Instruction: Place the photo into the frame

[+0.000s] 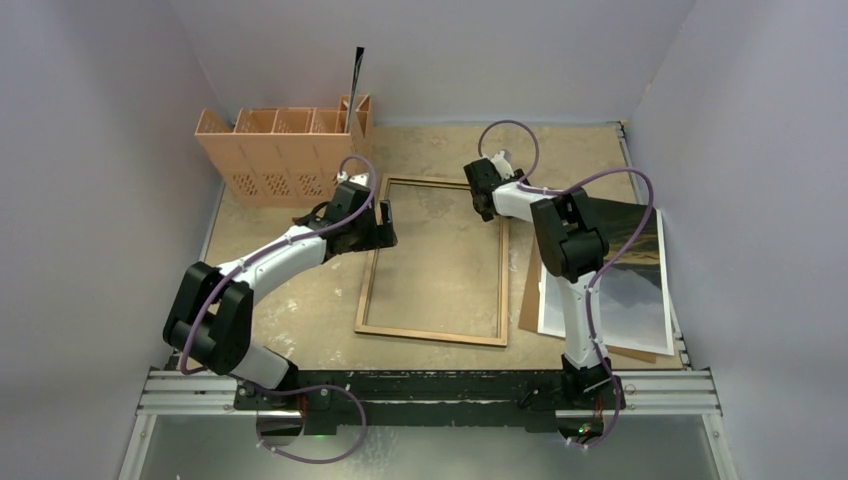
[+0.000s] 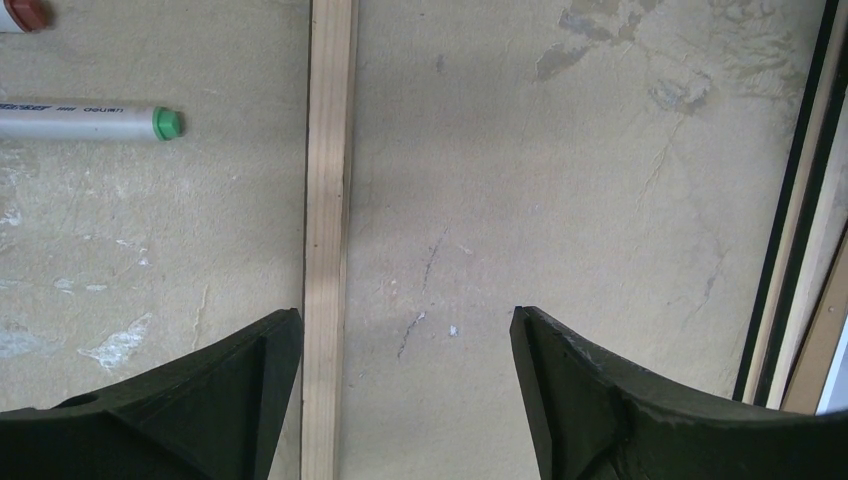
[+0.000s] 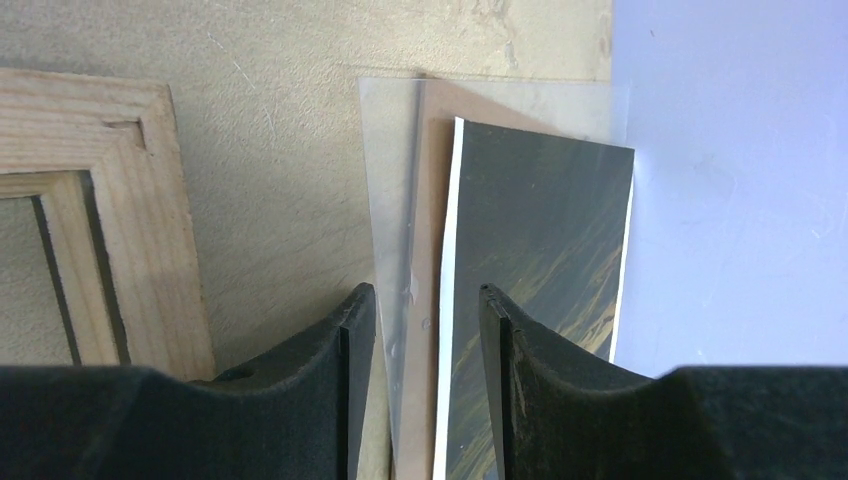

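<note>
Light is even and diffuse, from overhead. The top view is moderately bright, with soft, faint shadows on the table (image 1: 300,300). Both wrist views are sharp on the surface. The black fingers (image 2: 200,400) along the bottom edge are dark and slightly soft. Faint sheen on the clear sheet (image 3: 395,200), centre.

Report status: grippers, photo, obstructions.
Left gripper open over frame rail. Right gripper part open at photo edge. Photo outside frame, stacked with board and clear sheet.

Robotics lab test cell: blank white enclosure walls (image 1: 90,150), aluminium mounting rail (image 1: 190,392), scuffed tabletop (image 1: 305,300)
</note>
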You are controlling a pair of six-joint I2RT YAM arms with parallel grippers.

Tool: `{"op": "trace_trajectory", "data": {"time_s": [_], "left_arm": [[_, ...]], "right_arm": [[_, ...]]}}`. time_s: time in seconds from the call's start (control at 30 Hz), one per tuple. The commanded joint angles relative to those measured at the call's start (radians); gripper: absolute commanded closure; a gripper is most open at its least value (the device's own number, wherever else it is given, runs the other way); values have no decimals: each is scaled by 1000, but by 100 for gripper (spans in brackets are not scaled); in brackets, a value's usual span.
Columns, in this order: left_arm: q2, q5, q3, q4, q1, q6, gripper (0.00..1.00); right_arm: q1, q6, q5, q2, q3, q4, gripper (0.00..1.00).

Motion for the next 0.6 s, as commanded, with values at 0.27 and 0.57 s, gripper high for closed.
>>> {"op": "trace_trajectory", "data": {"time_s": [0.27,0.57], "left_arm": [[-9,25,-1,40,3,-16,20],[-8,32,-4,38,3,-16,20]], "right_arm": [[6,0,38,-16,-13,30,58],[-15,121,-176,-58,-17,-20,48]]}}
